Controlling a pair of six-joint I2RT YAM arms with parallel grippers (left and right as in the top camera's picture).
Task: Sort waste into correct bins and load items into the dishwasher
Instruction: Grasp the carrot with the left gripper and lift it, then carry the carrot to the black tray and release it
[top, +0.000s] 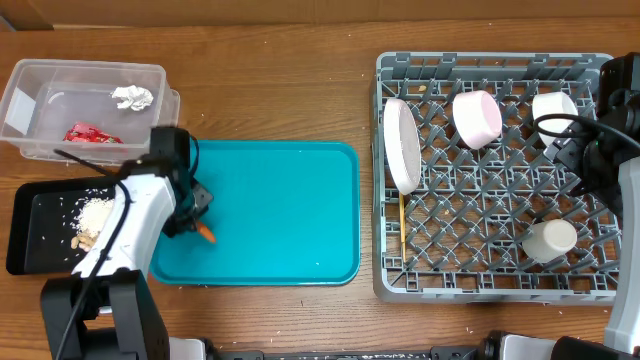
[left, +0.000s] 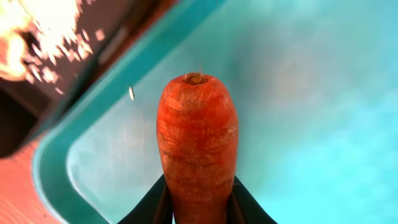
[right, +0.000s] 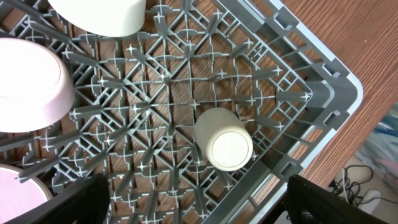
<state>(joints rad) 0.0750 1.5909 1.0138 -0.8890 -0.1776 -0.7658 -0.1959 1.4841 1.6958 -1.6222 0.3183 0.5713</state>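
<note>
Grip looks sound: my left tool (left: 199, 210) clamps the small orange carrot (left: 198, 143) above the left edge of the teal serving tray (top: 290, 200) (raised rim); I'd lift, then release over the flat black rectangular tray (top: 40, 215) beside it.

Teal tray (top: 290, 210) centre bare, open passage — grey rack (top: 450, 63) crowded: plate (top: 403, 145), bowls (top: 477, 117), cup (top: 550, 240) obstruct.
</note>
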